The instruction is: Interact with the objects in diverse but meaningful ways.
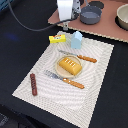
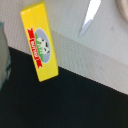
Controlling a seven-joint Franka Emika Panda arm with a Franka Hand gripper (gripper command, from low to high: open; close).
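Exterior view, read from its left to its right. A pale woven placemat (image 1: 95, 75) lies on a dark table (image 1: 15, 55). At the mat's 8 o'clock corner lies the dark brown sausage (image 1: 33, 84), apart from everything else. At about 11 o'clock the yellow block (image 1: 57, 38) rests on the mat's far edge, partly over it. Near the centre the scored bread loaf (image 1: 69, 65) sits on a small plate (image 1: 58, 70). A fork (image 1: 64, 79) lies just beside the plate at its 6 o'clock, and a knife (image 1: 80, 56) at its 1 o'clock, both with orange handles. The light blue carton (image 1: 76, 40) stands upright at the mat's 12 o'clock, just right of the yellow block. Beyond it a tan board (image 1: 107, 27) carries a grey pot (image 1: 90, 15) and a second bowl (image 1: 123, 16).

The gripper (image 1: 65, 25) hangs above and just behind the yellow block, touching nothing visible. Its fingers are too blurred in the exterior view and absent from the wrist view, so whether it is released or clenched cannot be told.

Wrist view: the yellow block (image 2: 40, 42), bearing a red ribbon and cow label, straddles the mat edge, with the knife blade (image 2: 90, 17) nearby.

Progress, as a judgement: all four foods look neatly placed and none is held. The arm's position suggests the yellow block is the object to grasp next; the grasp and any further interaction remain.
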